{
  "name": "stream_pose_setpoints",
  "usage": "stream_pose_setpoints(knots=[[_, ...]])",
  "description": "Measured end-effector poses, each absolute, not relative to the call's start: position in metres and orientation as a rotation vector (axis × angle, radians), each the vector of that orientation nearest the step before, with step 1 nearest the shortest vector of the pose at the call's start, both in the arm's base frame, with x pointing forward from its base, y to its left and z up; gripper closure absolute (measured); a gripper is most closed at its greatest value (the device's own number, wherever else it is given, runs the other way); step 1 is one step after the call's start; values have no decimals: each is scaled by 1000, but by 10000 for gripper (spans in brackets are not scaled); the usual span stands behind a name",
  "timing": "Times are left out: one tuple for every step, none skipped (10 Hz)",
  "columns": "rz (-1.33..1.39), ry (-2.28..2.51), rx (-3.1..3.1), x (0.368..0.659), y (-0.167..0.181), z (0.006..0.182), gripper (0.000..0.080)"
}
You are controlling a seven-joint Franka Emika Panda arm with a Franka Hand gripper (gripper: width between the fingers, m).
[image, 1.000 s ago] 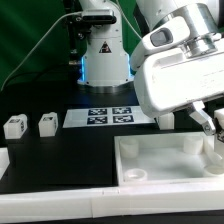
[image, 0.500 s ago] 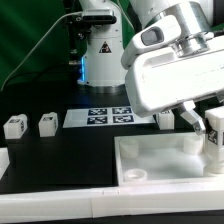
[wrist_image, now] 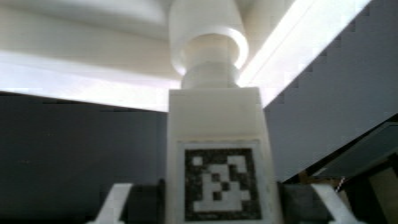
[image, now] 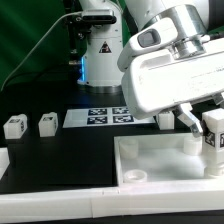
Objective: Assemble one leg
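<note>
My gripper [image: 207, 128] is at the exterior view's right, over the right end of the large white tray [image: 150, 172]. It is shut on the leg [image: 213, 137], a white post held upright with its tag facing the camera. In the wrist view the leg [wrist_image: 217, 120] runs away from the camera between my two fingertips [wrist_image: 119, 205], its tag [wrist_image: 221, 180] near them. Its round tip [wrist_image: 214, 48] points at the round socket in the tray's corner. Whether the tip sits in a socket is hidden.
Two more small white tagged legs [image: 14, 126] [image: 47, 123] stand at the exterior view's left, and another [image: 165, 119] sits behind the tray. The marker board [image: 108, 116] lies at the back middle. A white part [image: 3, 160] is at the left edge.
The gripper body has turned and shifted toward the exterior view's left. The leg now shows more fully at the right edge.
</note>
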State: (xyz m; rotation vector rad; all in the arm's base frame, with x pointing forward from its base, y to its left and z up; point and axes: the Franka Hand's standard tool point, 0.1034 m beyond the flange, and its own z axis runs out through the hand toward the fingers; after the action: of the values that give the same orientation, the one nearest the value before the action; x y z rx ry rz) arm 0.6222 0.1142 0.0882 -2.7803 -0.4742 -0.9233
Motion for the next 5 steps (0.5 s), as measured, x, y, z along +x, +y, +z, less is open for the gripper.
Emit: stream_pose_setpoints(knots=[[-920,-478,-2780,622,115,89,506],[-918,-480,-2780,621,116,88,506],[-921,-480,-2780,621,115,88,506],[-926,-478,-2782,620,113,87,506],[-914,-477,-2785,618,110,82,506]])
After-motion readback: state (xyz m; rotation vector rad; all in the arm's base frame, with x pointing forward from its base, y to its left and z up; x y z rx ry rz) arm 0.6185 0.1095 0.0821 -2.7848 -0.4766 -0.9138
